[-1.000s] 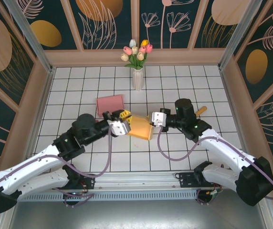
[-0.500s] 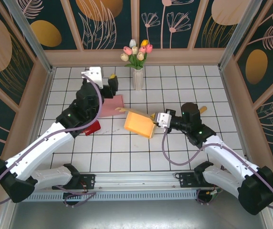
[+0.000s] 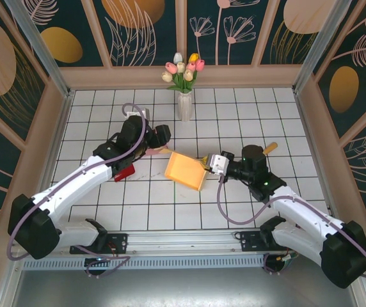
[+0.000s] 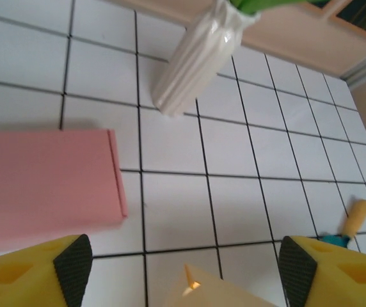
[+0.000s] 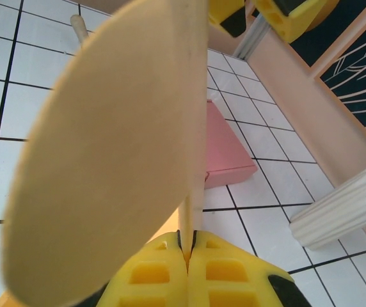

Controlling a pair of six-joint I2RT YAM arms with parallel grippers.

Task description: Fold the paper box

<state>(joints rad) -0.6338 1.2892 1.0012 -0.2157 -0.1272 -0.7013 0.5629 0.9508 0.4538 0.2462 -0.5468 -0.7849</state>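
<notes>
The yellow paper box [image 3: 184,169] lies tilted in the middle of the table, and its tan flap [image 5: 112,147] rises large in the right wrist view. My right gripper [image 3: 207,164] is shut on the box's right edge, with the flap's edge pinched between the yellow fingers [image 5: 164,275]. My left gripper [image 3: 159,142] hovers open just behind the box's far left corner, nothing between its pads [image 4: 74,262]. A corner of the box [image 4: 199,291] pokes up below the left jaws.
A pink folded box [image 3: 146,139] lies flat beneath the left gripper, also as pink box [image 4: 42,182]. A white vase [image 3: 184,105] of tulips stands at the back. A red object [image 3: 124,171] sits under the left arm. A wooden-handled tool [image 3: 269,148] lies right.
The left arm swung away to the back left, then came back down toward the box's far left corner. The right gripper kept its hold and the box shifted slightly.
</notes>
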